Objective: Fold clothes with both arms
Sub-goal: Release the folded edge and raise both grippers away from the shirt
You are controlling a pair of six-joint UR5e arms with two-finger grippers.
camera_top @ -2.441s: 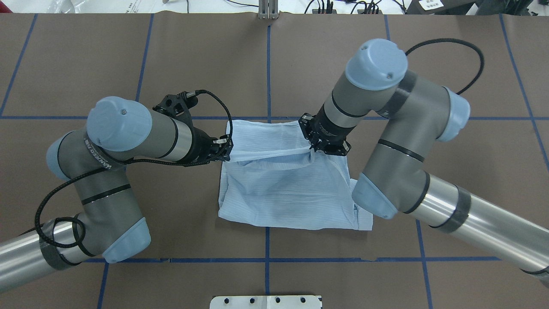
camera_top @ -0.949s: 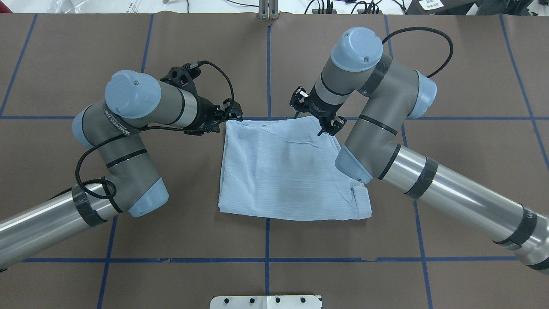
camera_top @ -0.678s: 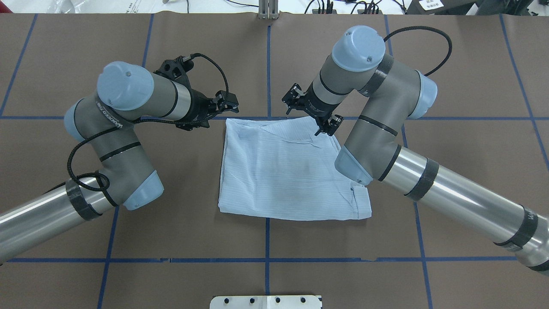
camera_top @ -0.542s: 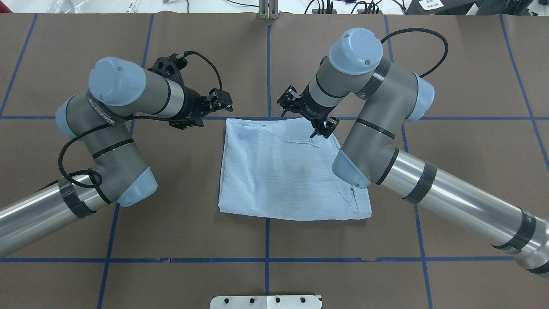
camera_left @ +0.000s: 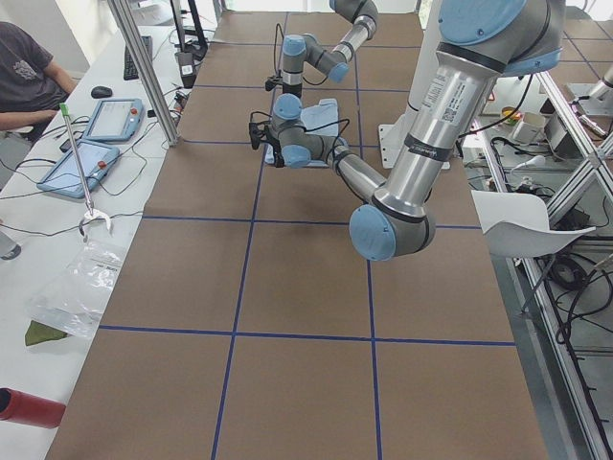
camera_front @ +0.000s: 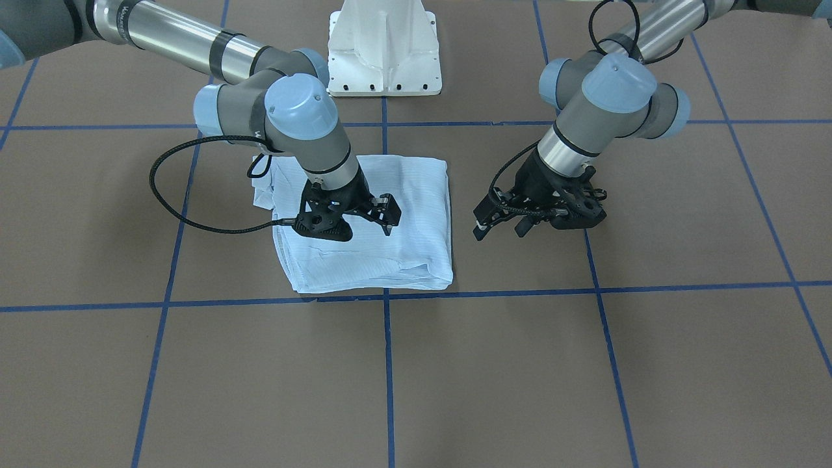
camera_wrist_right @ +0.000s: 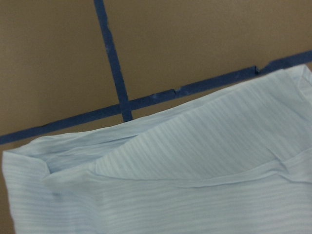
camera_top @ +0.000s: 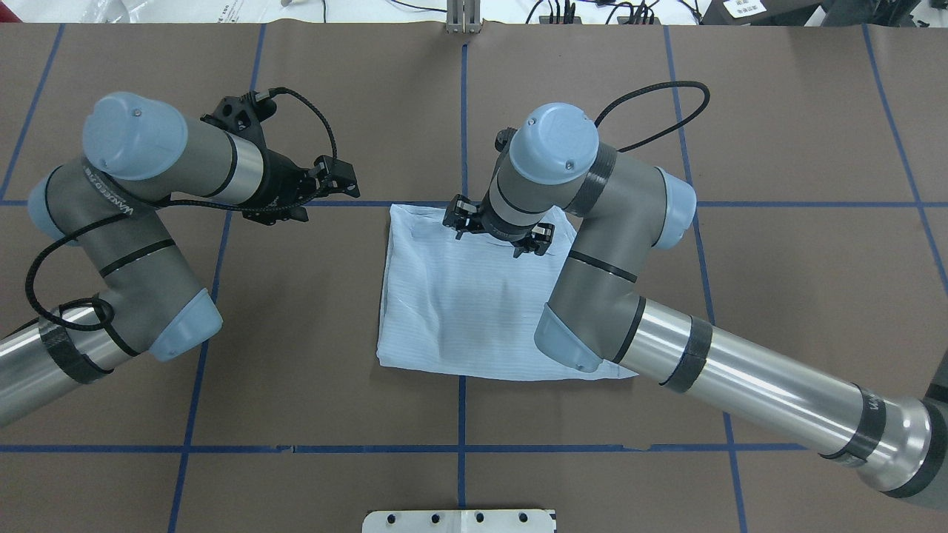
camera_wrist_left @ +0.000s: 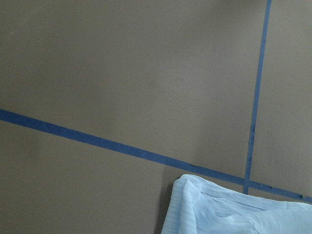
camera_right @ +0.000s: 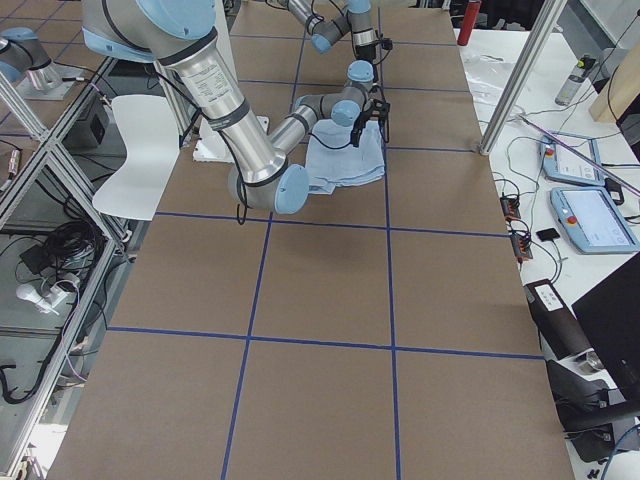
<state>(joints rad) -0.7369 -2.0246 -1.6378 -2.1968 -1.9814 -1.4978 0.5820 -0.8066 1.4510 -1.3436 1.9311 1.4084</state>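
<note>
The pale blue striped shirt (camera_top: 444, 311) lies folded into a rough square on the brown table, also seen as the shirt (camera_front: 416, 195). My right gripper (camera_top: 495, 229) hovers open over the shirt's far edge, fingers spread, holding nothing; in the front view the right gripper (camera_front: 370, 213) stands above the cloth. My left gripper (camera_top: 342, 179) is open and empty, off the shirt's far left corner over bare table; it appears as the left gripper (camera_front: 499, 227). The right wrist view shows the shirt's folded edge (camera_wrist_right: 195, 185); the left wrist view shows only a corner (camera_wrist_left: 234, 214).
Blue tape lines (camera_top: 462, 111) grid the brown table. The white pedestal base (camera_front: 383, 52) stands on the robot's side of the shirt. A side bench holds tablets (camera_left: 115, 120), and a seated person (camera_left: 29, 67) is beside it.
Both grippers let go of the shirt's far edge, which now lies flat. The left arm drew back to the left; the right arm swung left over the shirt's far edge.
</note>
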